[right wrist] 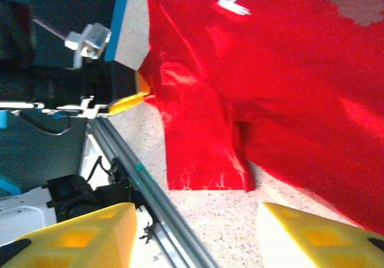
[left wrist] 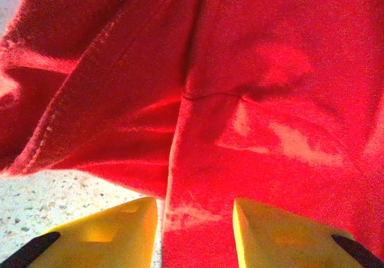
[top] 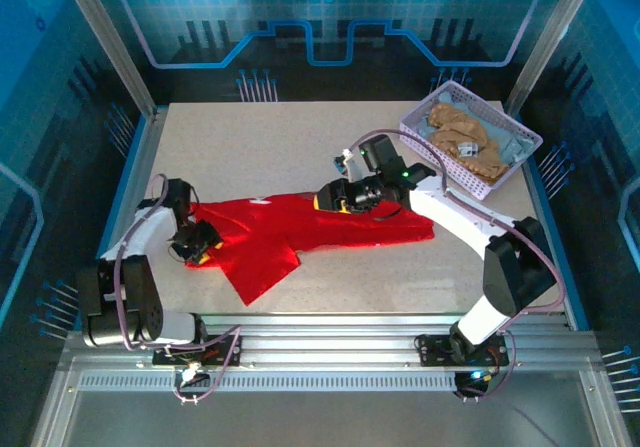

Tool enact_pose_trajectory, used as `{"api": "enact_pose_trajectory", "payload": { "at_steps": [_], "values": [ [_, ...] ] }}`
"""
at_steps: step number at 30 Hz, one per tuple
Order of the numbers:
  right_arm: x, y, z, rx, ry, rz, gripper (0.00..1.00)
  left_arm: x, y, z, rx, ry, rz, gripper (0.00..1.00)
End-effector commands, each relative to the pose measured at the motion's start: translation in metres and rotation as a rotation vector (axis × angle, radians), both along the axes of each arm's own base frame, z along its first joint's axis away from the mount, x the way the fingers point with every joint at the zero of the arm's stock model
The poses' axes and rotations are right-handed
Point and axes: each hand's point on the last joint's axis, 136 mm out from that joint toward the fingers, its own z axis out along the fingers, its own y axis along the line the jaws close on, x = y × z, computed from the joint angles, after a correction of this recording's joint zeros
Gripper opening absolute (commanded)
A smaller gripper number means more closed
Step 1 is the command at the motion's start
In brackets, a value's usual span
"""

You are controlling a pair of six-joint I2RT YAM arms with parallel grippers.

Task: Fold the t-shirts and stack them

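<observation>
Red t-shirt (top: 300, 232) lies rumpled across mid-frame on the table (top: 400, 277), long side running left to right. Left gripper (top: 197, 244) sits at the shirt's left end, fingers (left wrist: 120, 232) spread, with red cloth running into the gap but not pinched. Right gripper (top: 332, 198) is at the shirt's upper edge near frame centre, fingers (right wrist: 78, 238) wide apart with nothing between them, the shirt just ahead. At upper right, a lavender basket (top: 425, 132) holds a tan t-shirt (top: 470, 142) and a pale blue-grey t-shirt (top: 515, 147).
</observation>
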Motion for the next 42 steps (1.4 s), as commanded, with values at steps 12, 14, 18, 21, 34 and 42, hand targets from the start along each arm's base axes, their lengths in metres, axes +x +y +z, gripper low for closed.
{"api": "enact_pose_trajectory", "payload": {
  "at_steps": [12, 14, 18, 21, 34, 42],
  "values": [
    [0.002, 0.009, -0.003, 0.024, 0.027, 0.015, 0.57, 0.009, -0.003, -0.024, -0.017, -0.003, -0.038, 0.24],
    [0.002, 0.009, -0.004, 0.021, 0.027, 0.012, 0.57, 0.005, -0.001, -0.023, -0.002, 0.024, -0.036, 0.24],
    [0.004, 0.008, -0.004, 0.018, 0.024, 0.005, 0.57, -0.009, 0.005, -0.016, 0.064, 0.067, -0.039, 0.33],
    [0.005, 0.008, -0.005, 0.016, 0.026, 0.0, 0.57, -0.015, 0.003, -0.02, 0.065, 0.054, -0.033, 0.36],
    [0.004, 0.007, -0.005, 0.012, 0.031, -0.002, 0.56, 0.013, -0.006, -0.015, 0.004, -0.058, -0.002, 0.15],
    [0.005, 0.004, -0.009, 0.003, 0.042, -0.011, 0.56, 0.022, -0.007, 0.01, -0.001, -0.112, 0.009, 0.0]
  ]
}}
